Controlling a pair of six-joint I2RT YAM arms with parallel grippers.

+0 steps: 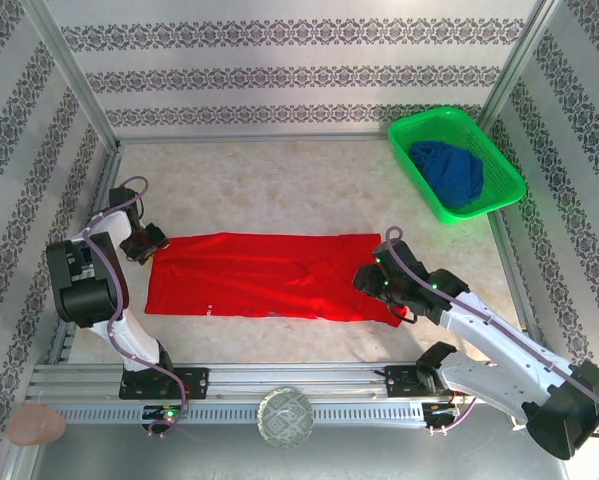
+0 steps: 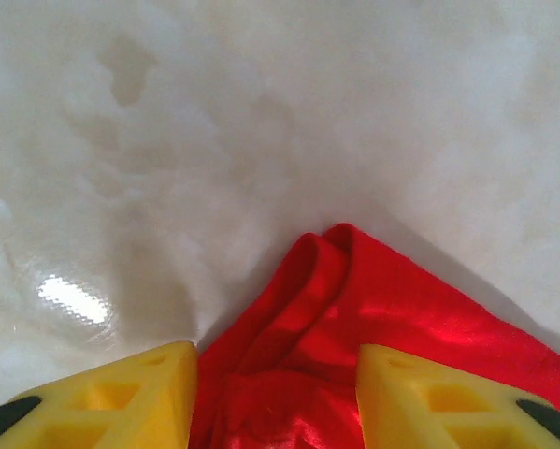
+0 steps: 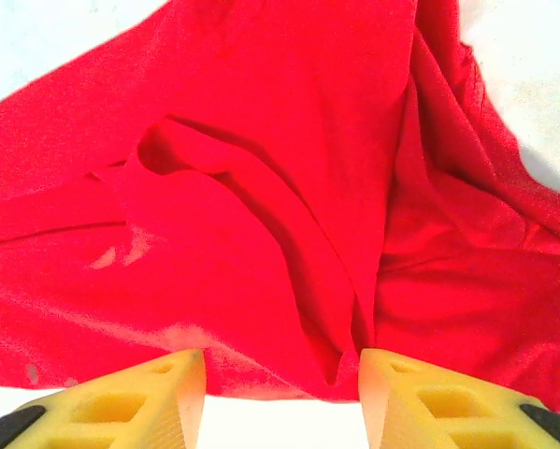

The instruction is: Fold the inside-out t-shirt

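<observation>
Red, soft and wrinkly, the t-shirt (image 1: pixel 264 275) lies as a long flat band across the pale, glossy marbled table (image 1: pixel 279 190). The left gripper (image 1: pixel 151 243) is at one end and the right gripper (image 1: pixel 371 280) at the other. Both have their yellow wedge fingers (image 2: pixel 121 393) parted, with rumpled folds lying loose between them and nothing pinched.

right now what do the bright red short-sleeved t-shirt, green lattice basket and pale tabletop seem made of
Bright red t-shirt: soft knit cloth, likely cotton, faint sheen; it creases and rolls. Green lattice basket: moulded plastic, by its uniform colour and mesh walls. Pale tabletop: smooth, glossy, marble-patterned, reflecting a lamp; stone or laminate, unclear.
</observation>
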